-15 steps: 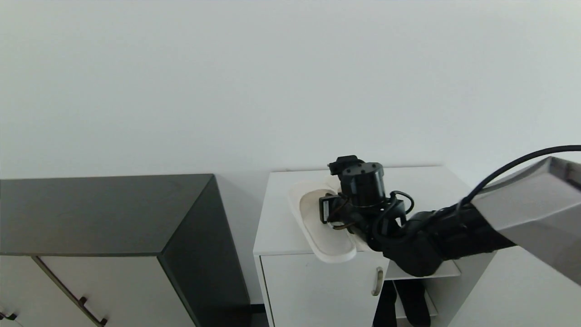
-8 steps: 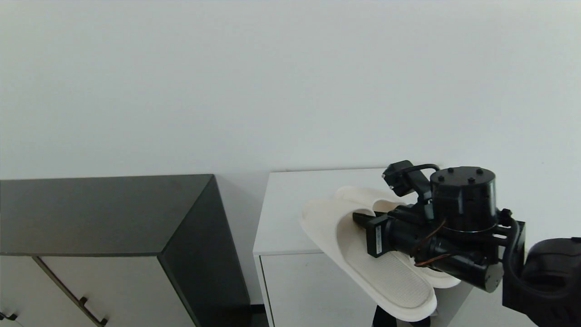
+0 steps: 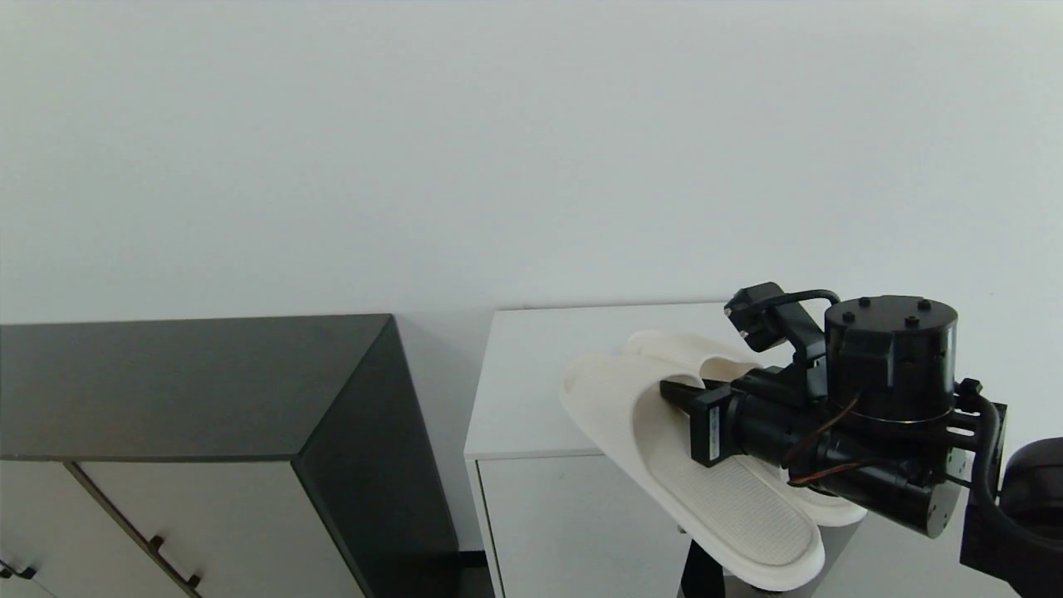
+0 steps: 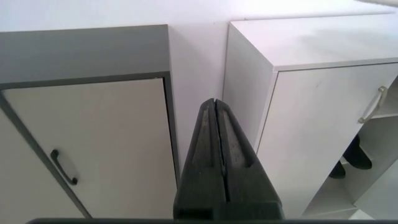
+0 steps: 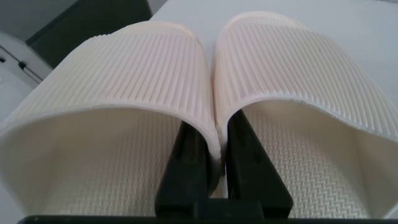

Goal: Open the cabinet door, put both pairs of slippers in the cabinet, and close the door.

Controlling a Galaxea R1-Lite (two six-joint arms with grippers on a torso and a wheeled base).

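Observation:
My right gripper [image 3: 677, 392] is shut on the inner edges of a pair of cream ribbed slippers [image 3: 706, 465], one finger inside each slipper. It holds them lifted above the front right of the white cabinet [image 3: 531, 390]. In the right wrist view the slippers [image 5: 199, 93] lie side by side around the black fingers [image 5: 186, 168]. In the left wrist view my left gripper [image 4: 216, 106] is shut and empty, low in front of the gap between the two cabinets. The white cabinet's door [image 4: 317, 118] with a metal handle [image 4: 371, 106] hides most of the inside. Black slippers [image 4: 354, 158] rest on the lower shelf inside.
A dark-topped cabinet [image 3: 191, 390] with pale doors and black handles [image 4: 63, 167] stands to the left of the white one. A plain white wall rises behind both.
The right gripper has lifted the cream slippers off the white cabinet's top and carried them right and toward me. Over the last half second they drifted a little farther right.

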